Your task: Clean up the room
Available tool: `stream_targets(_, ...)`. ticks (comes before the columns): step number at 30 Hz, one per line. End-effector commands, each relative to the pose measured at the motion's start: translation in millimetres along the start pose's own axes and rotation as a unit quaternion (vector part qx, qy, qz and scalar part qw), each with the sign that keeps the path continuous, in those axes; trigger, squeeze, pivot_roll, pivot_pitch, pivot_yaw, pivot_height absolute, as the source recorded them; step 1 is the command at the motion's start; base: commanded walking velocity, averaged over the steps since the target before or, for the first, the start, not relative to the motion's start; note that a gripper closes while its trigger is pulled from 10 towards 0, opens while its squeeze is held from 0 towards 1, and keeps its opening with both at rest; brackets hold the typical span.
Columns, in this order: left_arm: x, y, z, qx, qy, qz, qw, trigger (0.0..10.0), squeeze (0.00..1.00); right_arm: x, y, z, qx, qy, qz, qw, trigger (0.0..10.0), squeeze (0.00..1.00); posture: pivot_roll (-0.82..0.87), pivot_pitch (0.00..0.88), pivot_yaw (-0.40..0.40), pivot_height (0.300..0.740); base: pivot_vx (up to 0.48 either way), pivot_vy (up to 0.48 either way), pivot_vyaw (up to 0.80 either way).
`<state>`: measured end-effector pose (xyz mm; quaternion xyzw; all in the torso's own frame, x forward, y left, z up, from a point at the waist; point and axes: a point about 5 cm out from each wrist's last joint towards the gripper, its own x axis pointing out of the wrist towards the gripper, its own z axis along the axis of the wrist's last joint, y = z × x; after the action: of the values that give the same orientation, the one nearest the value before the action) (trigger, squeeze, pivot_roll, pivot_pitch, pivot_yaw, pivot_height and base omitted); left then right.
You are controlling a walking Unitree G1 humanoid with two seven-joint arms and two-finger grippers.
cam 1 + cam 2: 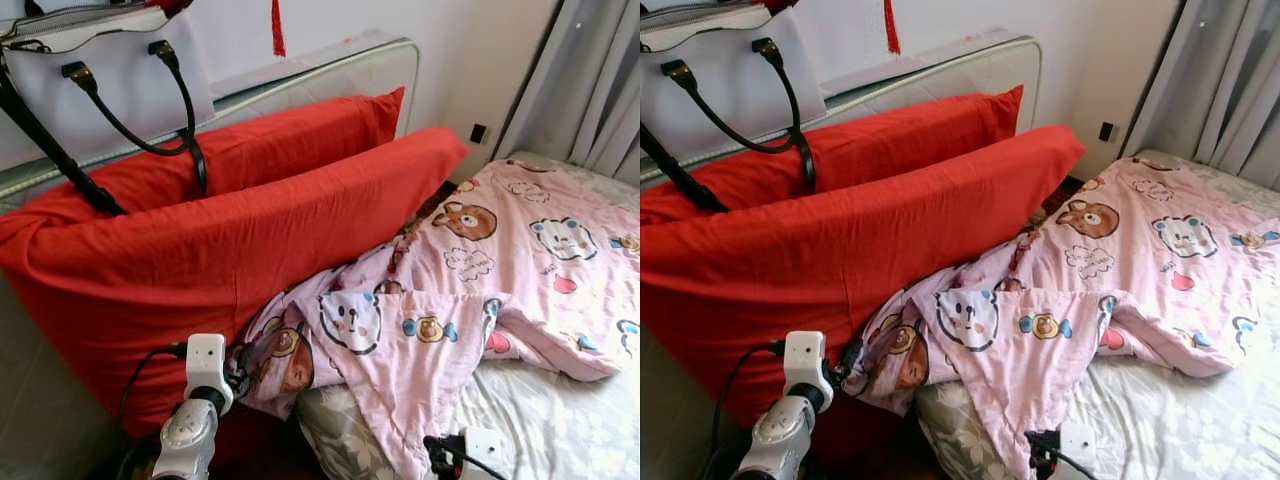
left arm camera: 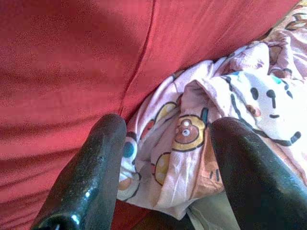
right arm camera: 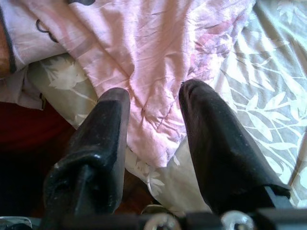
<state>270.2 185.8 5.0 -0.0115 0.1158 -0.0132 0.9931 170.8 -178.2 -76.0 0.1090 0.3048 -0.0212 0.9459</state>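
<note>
Pink quilt crumpled on bed, long axis from the curtain side down to a corner bunched against red pillow. Left end effector open, fingers astride that bunched corner. Right end effector open over the hanging edge. Handbag on headboard; grey curtains beyond.

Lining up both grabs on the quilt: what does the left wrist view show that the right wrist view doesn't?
Left wrist view: the red pillow, with the left gripper open around a bunched cartoon-bear corner of the pink quilt.
Right wrist view: the leaf-print sheet, with the right gripper open over a plainer pink edge of the quilt.
Both: the pink quilt between open fingers.
</note>
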Motion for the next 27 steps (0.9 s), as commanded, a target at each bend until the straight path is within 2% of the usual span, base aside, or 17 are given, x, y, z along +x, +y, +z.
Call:
stream_targets(1, -1.6, -0.2, 3, -0.007, -0.013, -0.001, 1.000, 10.0, 0.00, -2.2, -1.0, -4, 0.012, 0.001, -0.011, 1.000, 10.0, 0.00, -0.06, 0.000, -0.011, 0.740, 0.000, 0.000, 0.00)
stream_targets(2, -1.8, -0.4, 3, -0.006, -0.013, -0.001, 1.000, 10.0, 0.00, -2.6, -1.5, -4, 0.015, -0.001, -0.015, 1.000, 10.0, 0.00, -0.06, 0.000, -0.010, 0.740, 0.000, 0.000, 0.00)
stream_targets(3, -2.2, -0.4, 3, -0.007, -0.015, -0.001, 1.000, 10.0, 0.00, 4.8, 4.1, 12, 0.012, -0.039, -0.008, 0.999, 10.0, 0.00, -0.06, 0.000, -0.008, 0.740, 0.000, 0.000, 0.00)
stream_targets(4, -2.0, -0.2, 5, -0.007, -0.018, -0.001, 1.000, 10.0, 0.00, 23.8, 23.7, 70, -0.003, -0.153, 0.012, 0.988, 10.0, 0.00, -0.07, 0.000, -0.007, 0.740, 0.000, 0.000, 0.00)
stream_targets(5, -1.9, -0.1, 5, -0.007, -0.019, -0.001, 1.000, 10.0, 0.00, 26.7, 29.3, 85, -0.006, -0.182, 0.017, 0.983, 10.0, 0.00, -0.07, 0.000, -0.007, 0.740, 0.000, 0.000, 0.00)
stream_targets(6, -1.7, -0.1, 6, -0.006, -0.022, -0.001, 1.000, 10.0, 0.00, 27.3, 31.1, 90, -0.007, -0.192, 0.019, 0.981, 10.0, 0.00, -0.07, 0.000, -0.006, 0.740, 0.000, 0.000, 0.00)
stream_targets(19, -5.1, -0.4, 13, -0.003, -0.041, 0.002, 0.999, 10.0, 0.00, 25.3, 25.2, 88, -0.029, -0.187, 0.022, 0.982, 10.0, 0.00, -0.07, 0.000, -0.010, 0.740, 0.000, 0.000, 0.00)
stream_targets(23, -6.0, -2.2, 13, -0.005, -0.040, 0.002, 0.999, 10.0, 0.00, 24.6, 23.0, 89, -0.021, -0.191, 0.009, 0.981, 10.0, 0.00, -0.07, 0.000, -0.012, 0.740, 0.000, 0.000, 0.00)
stream_targets(27, -6.4, -2.1, 13, -0.006, -0.037, 0.003, 0.999, 10.0, 0.00, 24.3, 24.4, 93, -0.023, -0.199, 0.012, 0.980, 10.0, 0.00, -0.07, 0.000, -0.015, 0.740, 0.000, 0.399, 0.00)
